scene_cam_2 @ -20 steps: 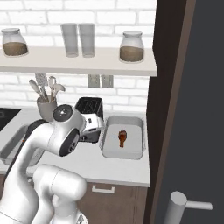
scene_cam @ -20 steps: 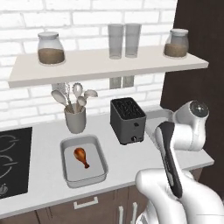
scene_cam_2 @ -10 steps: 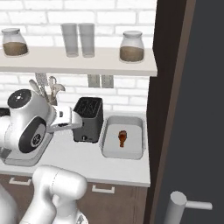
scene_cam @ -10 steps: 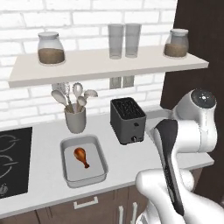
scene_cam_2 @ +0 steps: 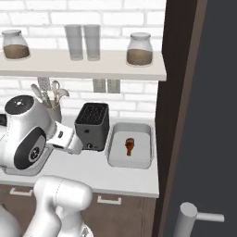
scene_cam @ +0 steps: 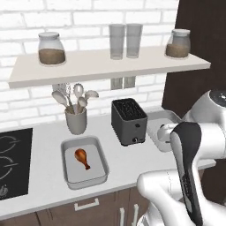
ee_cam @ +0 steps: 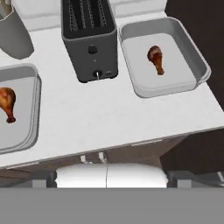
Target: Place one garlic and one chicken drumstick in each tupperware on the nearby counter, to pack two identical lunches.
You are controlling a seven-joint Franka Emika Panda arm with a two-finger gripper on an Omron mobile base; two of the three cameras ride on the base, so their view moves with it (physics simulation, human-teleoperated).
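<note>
Pincer [scene_cam_2: 77, 146] stood released, jaws spread wide, nothing between them, hovering above the front edge of the counter [ee_cam: 109, 118].

Directly ahead of the pincer: black toaster [ee_cam: 89, 39], upright on the counter.

Ahead and to the right of the pincer: one tupperware [ee_cam: 199, 59], a shallow pale-grey rectangular tray with rounded corners, raised rim, no lid. One chicken drumstick [ee_cam: 156, 59] lay flat near its middle, reddish-brown and glossy, its rounded meaty end away from the pincer and its thin bone end toward it.

Ahead and to the left of the pincer: second tupperware [ee_cam: 37, 96], same form, cut off by the picture's edge. It held a second drumstick [ee_cam: 6, 103], same colour, bone end toward the pincer.

Beyond the left tray: grey utensil holder [ee_cam: 15, 37].
</note>
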